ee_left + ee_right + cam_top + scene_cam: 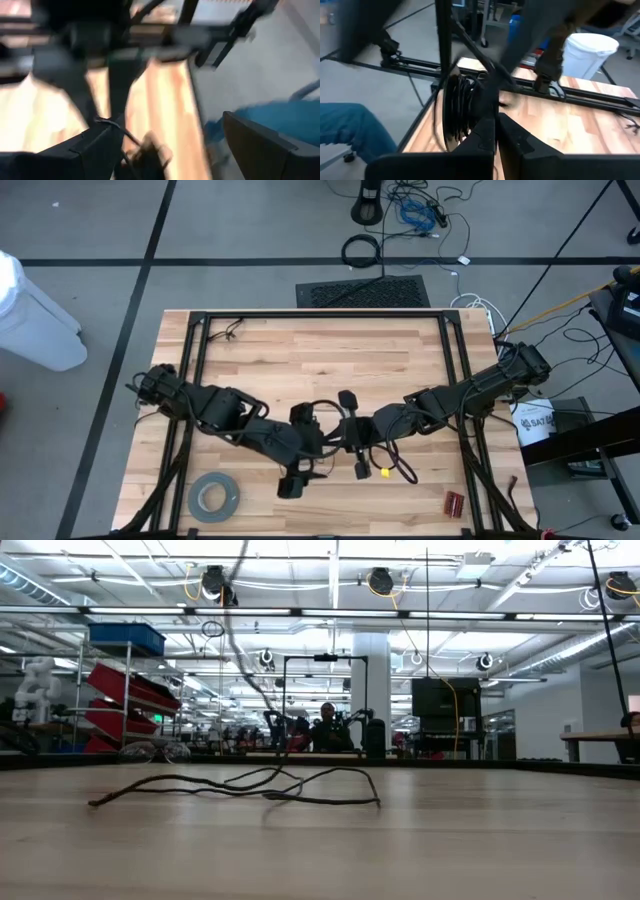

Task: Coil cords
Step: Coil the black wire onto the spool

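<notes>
The cord is a thin dark wire. Part of it is wound into a coil [456, 107] held above the table's middle, right in front of my right gripper [496, 122], which is shut. From there a strand [240, 630] drops to slack loops [250, 785] lying on the wood [395, 465]. My left gripper [167, 125] is open and faces the right one at the table's centre [322, 452], above the table. My right gripper has its shut fingertips against the near side of the wound coil [472, 117]; the fingers themselves hide the exact spot. They come nearly level from the table's right. The coil is lifted clear and stands on edge, its tail hanging slack to the table. My left gripper has a strand [114, 126] passing by one finger; I cannot tell whether they touch.
A grey tape roll [213, 497] lies near the front left. A small red-brown object [455, 502] lies at the front right, and a yellow tag [384, 472] hangs by my right gripper. Black frame rails [195, 380] run along both sides. A person's leg in blue trousers [345, 125] is beside the near edge.
</notes>
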{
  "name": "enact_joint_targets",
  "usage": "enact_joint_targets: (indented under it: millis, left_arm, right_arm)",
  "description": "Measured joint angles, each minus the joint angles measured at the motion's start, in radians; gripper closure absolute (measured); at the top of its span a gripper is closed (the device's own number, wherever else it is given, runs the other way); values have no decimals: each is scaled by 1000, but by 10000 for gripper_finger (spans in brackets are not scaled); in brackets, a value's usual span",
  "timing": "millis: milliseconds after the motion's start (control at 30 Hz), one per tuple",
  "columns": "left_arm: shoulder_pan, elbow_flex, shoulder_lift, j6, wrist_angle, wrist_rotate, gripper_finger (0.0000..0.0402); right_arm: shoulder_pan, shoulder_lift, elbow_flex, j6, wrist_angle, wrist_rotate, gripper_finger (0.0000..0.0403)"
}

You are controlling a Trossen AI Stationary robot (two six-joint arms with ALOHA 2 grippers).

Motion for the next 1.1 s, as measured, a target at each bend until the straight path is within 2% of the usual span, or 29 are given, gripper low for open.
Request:
enact_joint_targets:
  millis: [233,400,500,667,867,933,1100]
  left_arm:
    - [10,0,0,83,-117,-2,62]
    - [35,0,-6,95,-182,81,62]
    - [44,0,-6,96,-245,103,62]
    - [62,3,-7,149,-262,149,62]
    - [67,73,-8,170,-351,150,62]
    - [66,106,-8,175,-397,115,62]
    - [67,113,-21,184,-405,96,62]
  right_arm:
    - [-10,12,0,2,-7,13,403]
    - [-45,35,0,-6,-6,5,403]
    - [-67,42,0,-26,0,2,403]
    - [-111,57,0,-56,46,-41,403]
    - [-144,62,0,-82,65,-54,403]
    - [-155,62,0,-83,64,-77,403]
    - [-183,73,0,-85,107,-131,403]
